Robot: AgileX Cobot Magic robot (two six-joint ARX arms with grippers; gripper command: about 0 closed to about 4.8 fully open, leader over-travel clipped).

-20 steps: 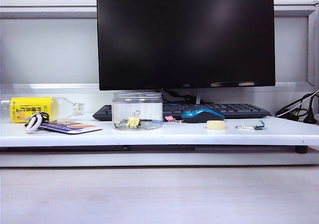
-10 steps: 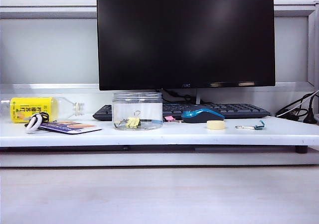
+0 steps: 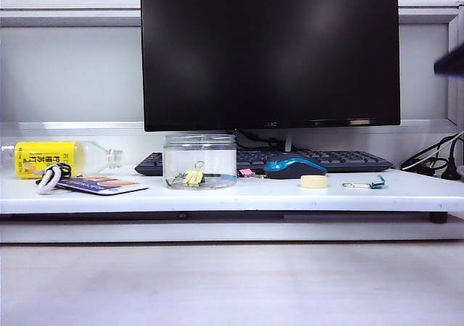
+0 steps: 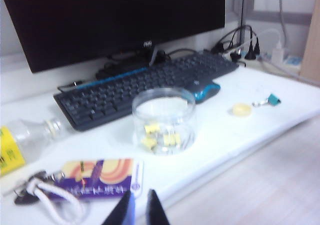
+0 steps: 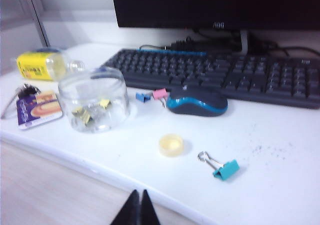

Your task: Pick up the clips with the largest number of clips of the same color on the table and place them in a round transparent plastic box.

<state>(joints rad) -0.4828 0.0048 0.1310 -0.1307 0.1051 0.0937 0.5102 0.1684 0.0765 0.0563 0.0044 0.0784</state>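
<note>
Your pale-yellow clips [image 5: 85, 114] are lying inside the round transparent plastic box [image 3: 199, 161], which is standing on the white table [image 3: 290, 194] in front of the keyboard [image 5: 225, 75]. Your left gripper [image 4: 136, 210] is hovering nearly closed, holding nothing; your right gripper [image 5: 136, 208] is hanging fully closed, also empty, both off the table's front edge.

pale-yellow clips [image 5: 82, 116]; teal clip [image 5: 226, 169]; blue-black mouse [image 5: 196, 101].

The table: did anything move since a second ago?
Only a dark blurred arm part has come in at the right edge. The jar with yellow clips, mouse, tape roll and teal clip stayed put. Left claw and right claw hold nothing.
</note>
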